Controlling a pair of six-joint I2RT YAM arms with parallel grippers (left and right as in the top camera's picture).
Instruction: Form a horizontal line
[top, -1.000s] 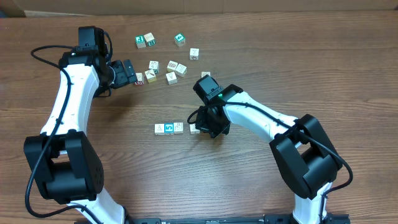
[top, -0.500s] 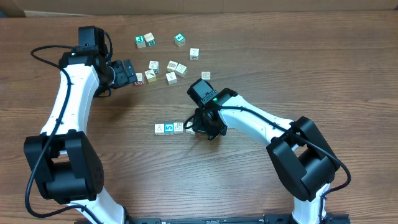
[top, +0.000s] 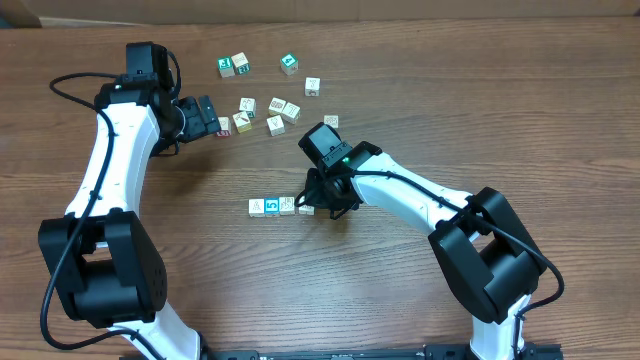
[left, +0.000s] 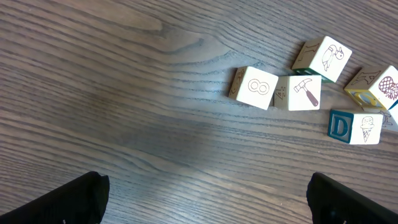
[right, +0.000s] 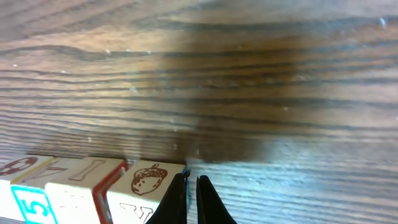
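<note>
The horizontal line (top: 272, 206) lies mid-table: whitish picture cubes with a blue-faced "5" cube (top: 272, 206) second from the left. In the right wrist view the "5" cube (right: 28, 205), an "I" cube (right: 81, 177) and an acorn cube (right: 146, 183) sit side by side. My right gripper (right: 191, 182) is shut and empty, its tips against the acorn cube's right side; from overhead the right gripper (top: 316, 207) covers that end of the row. My left gripper (left: 208, 196) is open over bare wood, and from overhead the left gripper (top: 207, 117) sits just left of the loose cubes.
Loose cubes are scattered at the back: two green-faced ones (top: 226, 67) (top: 289, 63) and several whitish ones around (top: 277, 105). The left wrist view shows an "8" cube (left: 255, 88), a hammer cube (left: 301, 92), a bird cube (left: 323, 57) and a "D" cube (left: 354, 126).
My right gripper has slid left, pushing the rightmost cube along until it is just short of the other three in the row. The left arm has not moved.
</note>
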